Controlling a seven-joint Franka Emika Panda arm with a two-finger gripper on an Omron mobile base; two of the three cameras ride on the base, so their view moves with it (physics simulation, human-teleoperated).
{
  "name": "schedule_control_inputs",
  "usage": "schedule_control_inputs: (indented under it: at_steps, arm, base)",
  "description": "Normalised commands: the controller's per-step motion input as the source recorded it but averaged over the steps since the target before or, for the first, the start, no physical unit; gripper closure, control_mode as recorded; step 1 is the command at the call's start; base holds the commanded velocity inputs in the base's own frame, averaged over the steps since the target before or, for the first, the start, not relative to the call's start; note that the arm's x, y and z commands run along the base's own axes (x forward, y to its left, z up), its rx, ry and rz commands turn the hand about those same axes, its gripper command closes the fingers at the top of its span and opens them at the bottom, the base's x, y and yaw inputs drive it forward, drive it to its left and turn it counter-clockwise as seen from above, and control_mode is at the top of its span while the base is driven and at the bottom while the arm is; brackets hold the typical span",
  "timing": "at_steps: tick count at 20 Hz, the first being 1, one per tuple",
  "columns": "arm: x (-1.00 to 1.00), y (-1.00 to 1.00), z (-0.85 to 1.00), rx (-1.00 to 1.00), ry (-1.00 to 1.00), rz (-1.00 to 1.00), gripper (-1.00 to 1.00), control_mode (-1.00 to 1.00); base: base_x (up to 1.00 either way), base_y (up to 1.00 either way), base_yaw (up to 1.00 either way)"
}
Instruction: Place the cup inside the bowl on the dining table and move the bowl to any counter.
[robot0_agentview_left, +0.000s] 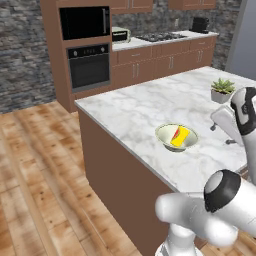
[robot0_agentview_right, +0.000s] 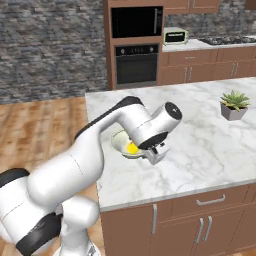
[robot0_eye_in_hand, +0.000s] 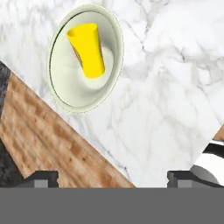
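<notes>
Tool (robot0_eye_in_hand: 112, 177) open; cup (robot0_eye_in_hand: 87, 50) in bowl (robot0_eye_in_hand: 65, 94), red patch mostly hidden.

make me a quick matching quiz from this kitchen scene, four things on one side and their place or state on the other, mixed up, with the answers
Things:
1. cup
2. bowl
3. plant
4. gripper

Place or state:
A. open, above the marble top
B. lying tilted inside the bowl
C. in a pot at the far side of the marble top
D. on the marble top near its edge

Pairs: 1-B, 2-D, 3-C, 4-A
</notes>
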Motion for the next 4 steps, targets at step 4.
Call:
schedule_control_inputs:
  at_steps: [4]
  arm:
    - [-0.46,0.25,0.43,-0.14,0.01,0.0,-1.0,-1.0]
  base:
    - [0.0,0.0,0.0]
